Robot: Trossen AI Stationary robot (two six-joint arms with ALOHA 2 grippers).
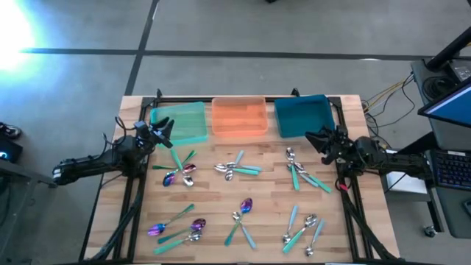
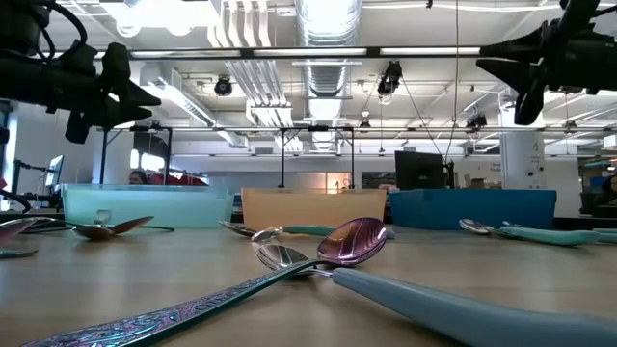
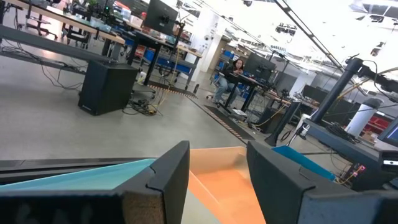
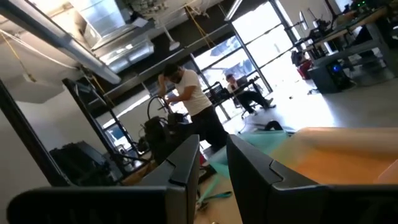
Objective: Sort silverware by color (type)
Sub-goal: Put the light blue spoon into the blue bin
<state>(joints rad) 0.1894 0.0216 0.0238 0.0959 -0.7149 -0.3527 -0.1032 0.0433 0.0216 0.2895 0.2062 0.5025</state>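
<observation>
Across the wooden table (image 1: 213, 193) the spoons (image 1: 237, 169) lie in loose clusters, none in the green tray (image 1: 182, 122), orange tray (image 1: 239, 118) or teal tray (image 1: 303, 115). Sorting looks barely begun. Left gripper (image 1: 165, 130) hangs over the green tray, fingers part open, empty; right gripper (image 1: 315, 138) beside the teal tray, gap narrow, empty. Next: drop onto one thin, glossy handle among crossed ones.

Glossy metal spoons (image 1: 237, 171) lie on matt wooden table (image 1: 213, 202).

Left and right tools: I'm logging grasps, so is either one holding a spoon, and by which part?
Neither. The left tool and right tool are both empty, raised above the table; the spoons all lie untouched.
</observation>
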